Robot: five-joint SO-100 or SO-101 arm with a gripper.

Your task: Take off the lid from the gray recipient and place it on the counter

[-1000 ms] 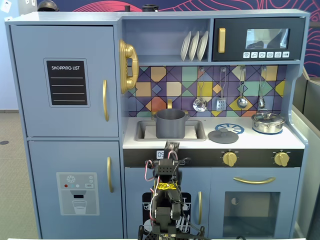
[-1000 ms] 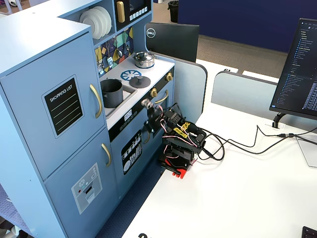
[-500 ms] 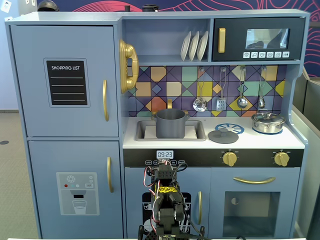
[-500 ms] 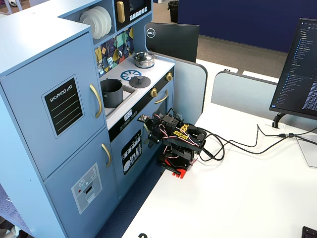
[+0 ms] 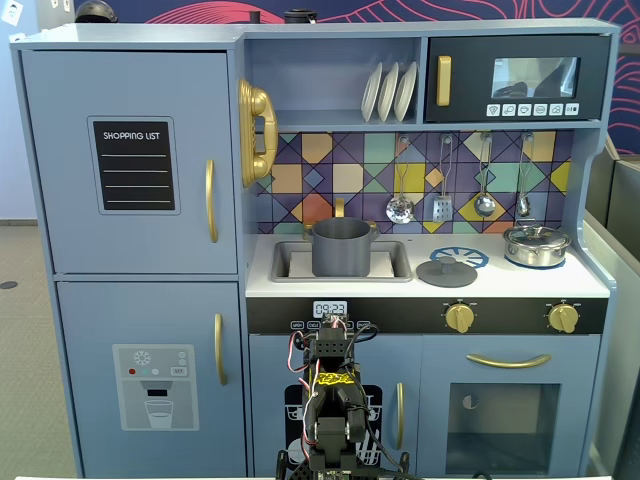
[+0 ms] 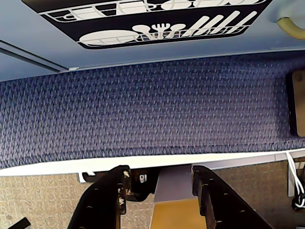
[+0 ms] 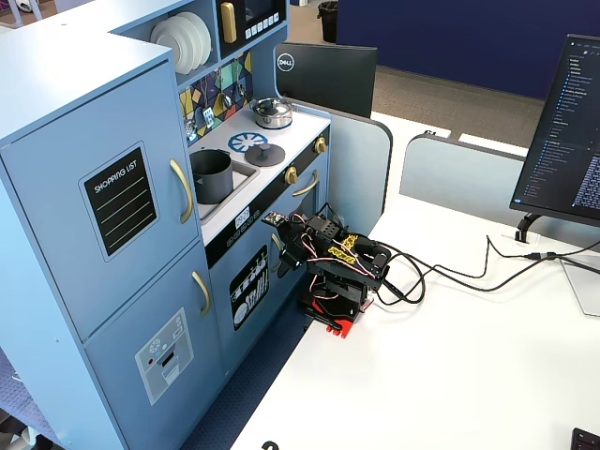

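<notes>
The matte dark gray pot (image 5: 342,248) stands uncovered in the sink of the toy kitchen, also in the other fixed view (image 7: 212,175). Its flat dark gray lid (image 5: 446,271) with a central knob lies on the pale counter (image 5: 520,285) beside the blue burner print, also in the other fixed view (image 7: 265,155). My gripper (image 6: 159,174) is open and empty, its jaws well apart. It hangs low in front of the dishwasher door, far below the counter. The arm (image 5: 333,400) is folded on the white table (image 7: 441,356).
A shiny silver pot (image 5: 536,245) with its lid stands at the counter's right. Utensils hang on the tiled back wall. In the wrist view there is blue carpet (image 6: 143,109) and the white table edge. Cables (image 7: 441,272) trail from the arm; a monitor stands at right.
</notes>
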